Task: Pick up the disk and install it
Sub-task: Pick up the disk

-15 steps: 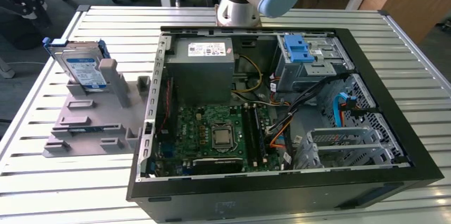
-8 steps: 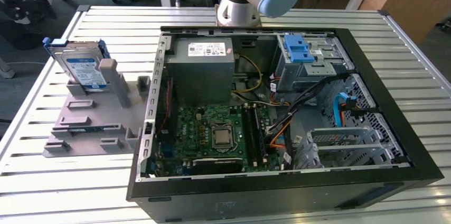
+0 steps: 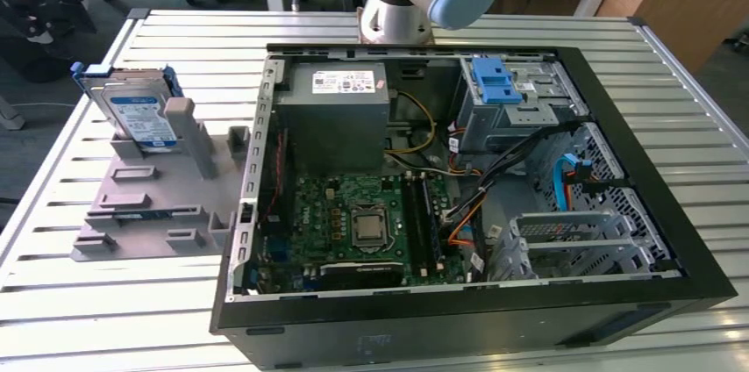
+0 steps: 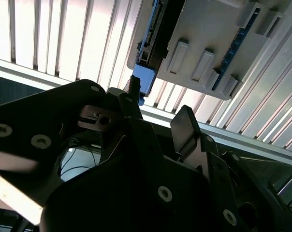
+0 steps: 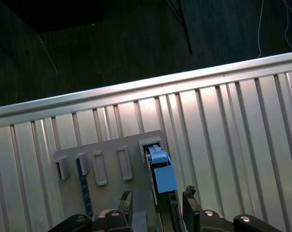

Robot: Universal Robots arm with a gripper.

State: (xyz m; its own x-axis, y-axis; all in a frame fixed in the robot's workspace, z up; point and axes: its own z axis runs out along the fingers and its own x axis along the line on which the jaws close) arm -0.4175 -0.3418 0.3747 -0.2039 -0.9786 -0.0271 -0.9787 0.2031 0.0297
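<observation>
The disk (image 3: 139, 113), a silver drive with a white-and-blue label in a blue bracket, stands on edge in a grey holder (image 3: 153, 205) to the left of the case in the exterior view. In the first wrist view I look down on the disk's blue bracket (image 5: 161, 174) in the holder (image 5: 68, 193). My gripper (image 5: 158, 199) is open above it, one finger to each side and not touching. The second wrist view shows the gripper (image 4: 158, 104) open, with the disk's edge (image 4: 147, 46) and the holder (image 4: 209, 43) beyond the fingertips.
An open black computer case (image 3: 655, 214) lies on the slatted metal table (image 3: 94, 302). Inside are a grey power supply (image 3: 339, 118) and a drive cage with a blue latch (image 3: 501, 82). The table edge (image 5: 136, 92) runs close to the holder, dark floor beyond.
</observation>
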